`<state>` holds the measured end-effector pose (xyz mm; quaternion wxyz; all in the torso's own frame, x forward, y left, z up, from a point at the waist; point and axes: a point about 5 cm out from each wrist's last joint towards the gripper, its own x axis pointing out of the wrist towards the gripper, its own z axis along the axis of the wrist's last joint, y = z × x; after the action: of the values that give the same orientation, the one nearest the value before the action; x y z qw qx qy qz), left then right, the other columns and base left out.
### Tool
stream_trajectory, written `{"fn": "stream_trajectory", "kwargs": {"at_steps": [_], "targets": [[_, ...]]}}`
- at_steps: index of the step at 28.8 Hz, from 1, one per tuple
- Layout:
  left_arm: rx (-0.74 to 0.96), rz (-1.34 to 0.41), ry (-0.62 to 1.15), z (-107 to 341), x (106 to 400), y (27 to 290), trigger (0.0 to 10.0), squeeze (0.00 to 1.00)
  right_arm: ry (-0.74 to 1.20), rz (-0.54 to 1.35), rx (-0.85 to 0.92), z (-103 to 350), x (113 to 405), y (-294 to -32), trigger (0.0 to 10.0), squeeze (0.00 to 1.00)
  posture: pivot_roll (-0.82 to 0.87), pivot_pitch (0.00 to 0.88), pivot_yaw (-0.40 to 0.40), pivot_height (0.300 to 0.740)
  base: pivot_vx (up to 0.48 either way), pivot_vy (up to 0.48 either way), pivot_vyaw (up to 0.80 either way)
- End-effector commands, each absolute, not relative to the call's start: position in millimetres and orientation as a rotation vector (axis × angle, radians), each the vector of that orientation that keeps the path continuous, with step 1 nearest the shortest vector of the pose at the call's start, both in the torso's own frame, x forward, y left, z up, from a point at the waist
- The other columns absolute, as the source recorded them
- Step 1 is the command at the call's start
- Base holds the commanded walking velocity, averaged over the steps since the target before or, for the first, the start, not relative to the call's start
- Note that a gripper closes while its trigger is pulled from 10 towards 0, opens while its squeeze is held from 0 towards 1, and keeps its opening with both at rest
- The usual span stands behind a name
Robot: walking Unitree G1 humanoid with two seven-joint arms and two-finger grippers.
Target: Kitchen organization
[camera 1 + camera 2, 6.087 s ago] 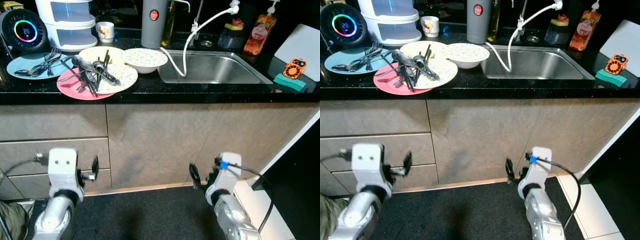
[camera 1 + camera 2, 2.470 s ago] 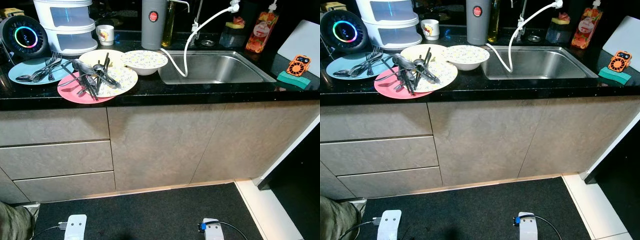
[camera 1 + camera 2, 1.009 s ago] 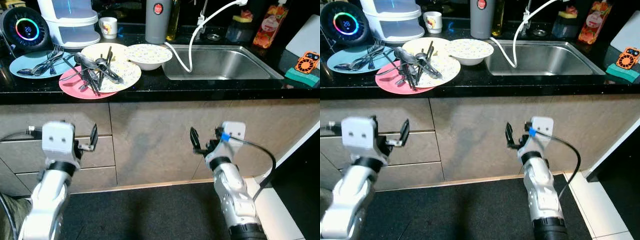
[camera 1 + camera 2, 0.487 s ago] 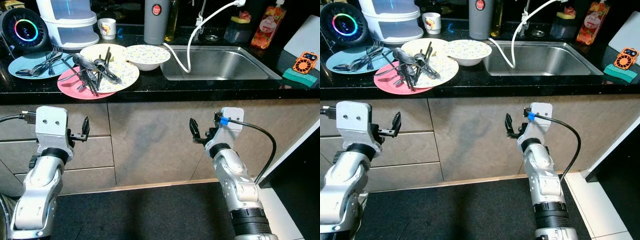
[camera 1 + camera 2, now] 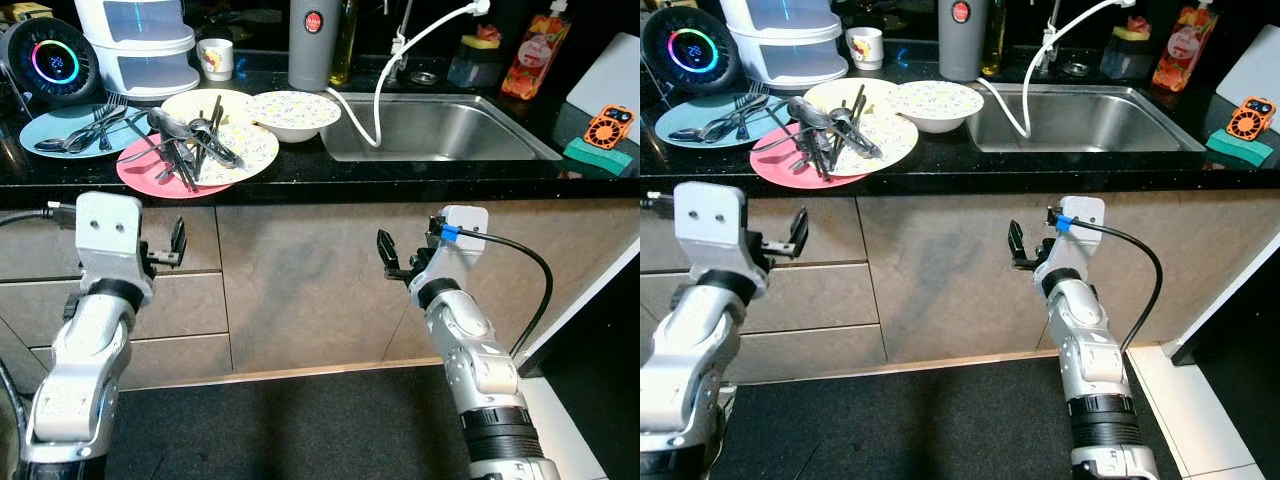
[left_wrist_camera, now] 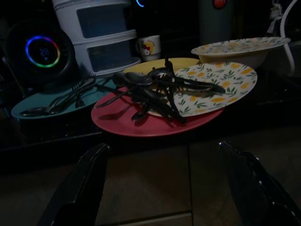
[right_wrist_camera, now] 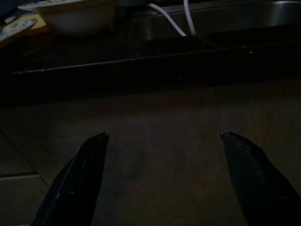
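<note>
Nearest the camera, both silver arms are reaching up in front of the beige cabinet fronts [image 5: 300, 280], below the black countertop [image 5: 330, 175]. The left gripper [image 5: 177, 243] is hovering before the top drawer, its two black fingers spread wide apart with nothing between them. The right gripper [image 5: 386, 258] is hanging in front of the cabinet door under the sink, its fingers likewise standing wide apart and holding nothing; a black cable is looping off its wrist.

On the counter's near edge, straight ahead of the left gripper, a pink plate [image 5: 165, 178] is lying with a leaf-patterned plate [image 5: 245, 150] overlapping it, and a heap of dark cutlery [image 5: 190, 140] is sprawling across both. In the dim left wrist view these seem to be spoons and forks, though single pieces are hard to separate. Beside them to the left, a teal plate [image 5: 50, 135] is carrying more cutlery. Behind sit a yellow plate [image 5: 195, 100] and a speckled bowl [image 5: 293, 112], the bowl just beside the steel sink [image 5: 430, 135], into which a white hose [image 5: 375, 100] is drooping.

Farther back are standing a round glowing display [image 5: 48, 62], a white stacked container [image 5: 145, 45], a small mug [image 5: 214, 58], a grey tumbler [image 5: 311, 45] and a red soap bottle [image 5: 527, 60].
</note>
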<state>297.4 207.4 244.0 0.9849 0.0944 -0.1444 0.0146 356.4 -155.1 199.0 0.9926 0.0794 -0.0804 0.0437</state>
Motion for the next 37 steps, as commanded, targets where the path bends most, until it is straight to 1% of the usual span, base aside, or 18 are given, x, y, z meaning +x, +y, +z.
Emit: {"fn": "stream_trajectory", "kwargs": {"at_steps": [1,13,37], "targets": [[0.203,0.015,-0.283,245.4,298.2,207.8,10.0,0.0,-0.159,0.075,0.176,199.6,358.2,-155.9,10.0,0.0,0.12,0.104,-0.034,0.74,0.247,0.0,0.0],[0.196,0.008,-0.299,248.6,297.8,207.0,10.0,0.0,-0.173,0.101,0.175,203.7,360.0,-148.5,10.0,0.0,0.12,0.108,-0.039,0.74,0.326,0.0,0.0],[0.21,-0.01,-0.31,251.1,296.4,205.2,10.0,0.0,-0.178,0.102,0.191,203.0,356.4,-146.9,10.0,0.0,0.12,0.11,-0.032,0.74,0.34,0.0,0.0]]}}
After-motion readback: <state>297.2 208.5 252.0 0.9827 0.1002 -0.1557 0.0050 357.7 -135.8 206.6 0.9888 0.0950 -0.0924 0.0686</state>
